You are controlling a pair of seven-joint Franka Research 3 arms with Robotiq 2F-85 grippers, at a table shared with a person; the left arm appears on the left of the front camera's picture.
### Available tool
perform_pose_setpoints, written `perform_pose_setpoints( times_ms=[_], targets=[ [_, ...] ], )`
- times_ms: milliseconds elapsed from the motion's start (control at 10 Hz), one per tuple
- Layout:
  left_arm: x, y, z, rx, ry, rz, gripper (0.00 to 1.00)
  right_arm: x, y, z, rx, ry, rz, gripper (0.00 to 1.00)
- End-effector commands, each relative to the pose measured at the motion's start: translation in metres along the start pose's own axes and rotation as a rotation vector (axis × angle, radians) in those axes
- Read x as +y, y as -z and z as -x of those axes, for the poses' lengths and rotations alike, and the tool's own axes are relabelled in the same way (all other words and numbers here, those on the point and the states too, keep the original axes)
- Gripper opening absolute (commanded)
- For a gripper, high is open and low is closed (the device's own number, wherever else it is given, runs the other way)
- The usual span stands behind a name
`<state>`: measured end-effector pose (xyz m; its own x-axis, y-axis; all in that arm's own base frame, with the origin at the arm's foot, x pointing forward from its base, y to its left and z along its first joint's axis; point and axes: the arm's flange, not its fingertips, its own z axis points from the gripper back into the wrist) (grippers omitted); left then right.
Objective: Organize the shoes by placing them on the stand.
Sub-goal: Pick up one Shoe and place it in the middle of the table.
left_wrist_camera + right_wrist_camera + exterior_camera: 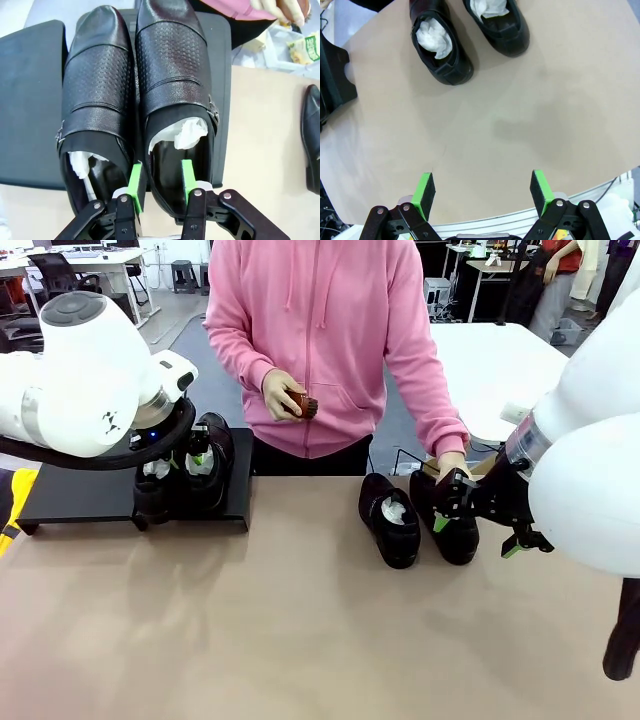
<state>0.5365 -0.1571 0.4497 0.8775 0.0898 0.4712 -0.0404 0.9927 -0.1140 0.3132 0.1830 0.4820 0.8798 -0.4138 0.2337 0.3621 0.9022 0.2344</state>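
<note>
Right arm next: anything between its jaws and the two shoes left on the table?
Nothing visible. Bare table lies between the open right gripper and the nearer shoe; the other shoe lies beside it.

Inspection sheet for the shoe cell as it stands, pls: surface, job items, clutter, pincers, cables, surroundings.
Surface: tan tabletop, smooth.
Job's things: shoe pair side by side on the stand; loose shoes, paper-stuffed, on the tabletop by the person's hand.
Clutter: brown brush in the person's other hand; yellow object at the left edge, unidentified.
Grippers: left pincer part-closed astride one stand shoe's side wall, grip unclear; right pincer open above the tabletop, short of the loose shoes.
Cables: black cable loop under the left wrist.
Surroundings: person in pink hoodie at the far side; white tables behind.
</note>
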Motion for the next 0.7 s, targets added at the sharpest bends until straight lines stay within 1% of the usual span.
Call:
perform_pose_setpoints(
  times_ms=[0,100,200,300,400,500,600],
  targets=[
    [-0.002,-0.028,0.015,-0.045,0.009,0.016,0.41,0.001,0.002,-0.003,0.005,-0.017,-0.028,1.00],
    [0.000,-0.063,0.030,-0.130,0.011,0.027,0.41,0.001,0.002,-0.003,0.005,-0.017,-0.028,1.00],
    [0.004,-0.089,0.044,-0.190,0.011,0.038,0.41,0.001,0.002,-0.003,0.005,-0.017,-0.028,1.00],
    [0.006,-0.111,0.058,-0.174,0.015,0.068,0.41,0.001,0.002,-0.003,0.005,-0.017,-0.028,1.00],
    [0.010,-0.126,0.070,-0.128,0.011,0.071,0.41,0.001,0.002,-0.003,0.005,-0.017,-0.028,1.00],
    [0.013,-0.136,0.081,-0.056,0.025,0.087,0.41,0.001,0.002,-0.003,0.005,-0.017,-0.028,1.00],
    [0.012,-0.139,0.096,0.054,0.068,0.107,0.41,0.001,0.002,-0.003,0.005,-0.017,-0.028,1.00]
  ],
)
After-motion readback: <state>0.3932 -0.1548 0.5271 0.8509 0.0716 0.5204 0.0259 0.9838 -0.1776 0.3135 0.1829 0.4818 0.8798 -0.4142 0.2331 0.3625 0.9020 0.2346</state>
